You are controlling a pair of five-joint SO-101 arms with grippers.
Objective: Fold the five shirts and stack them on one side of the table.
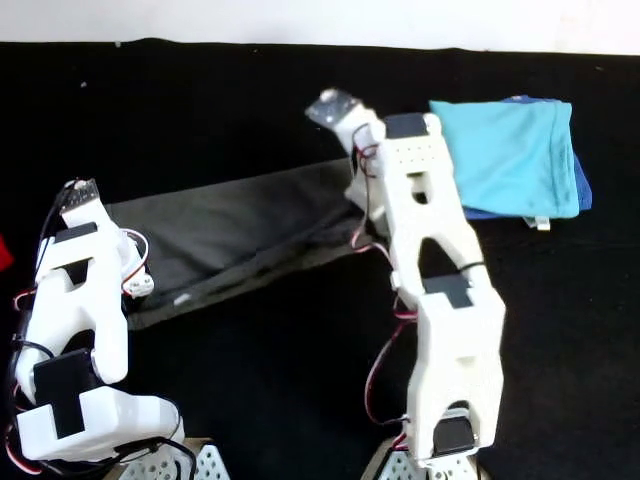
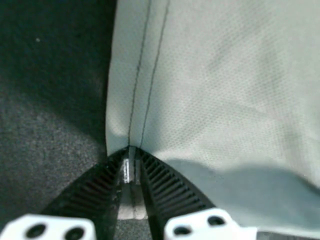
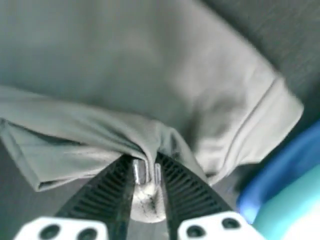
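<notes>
Table (image 1: 250, 400), black cloth top, both arms reaching across it. Grey shirt (image 1: 230, 225) stretched in a long band across the middle of the table, one end at each arm, a loose fold sagging along the near edge. Left arm (image 1: 70, 300) stands at the left end of the shirt, right arm (image 1: 440, 260) at the right end. Folded teal shirt (image 1: 510, 155) lies at the far right of the table on top of a folded blue shirt (image 1: 582, 190), whose edge pokes out on the right; the stack sits just beside the right arm's wrist.

Left gripper (image 2: 131, 155) is pinched tight on the stitched hem of the grey shirt (image 2: 225, 100), at its corner. Right gripper (image 3: 146, 162) is clamped on a bunched pleat of the grey shirt (image 3: 125, 65), with the blue shirt (image 3: 280, 175) and teal shirt (image 3: 285, 215) close by.
</notes>
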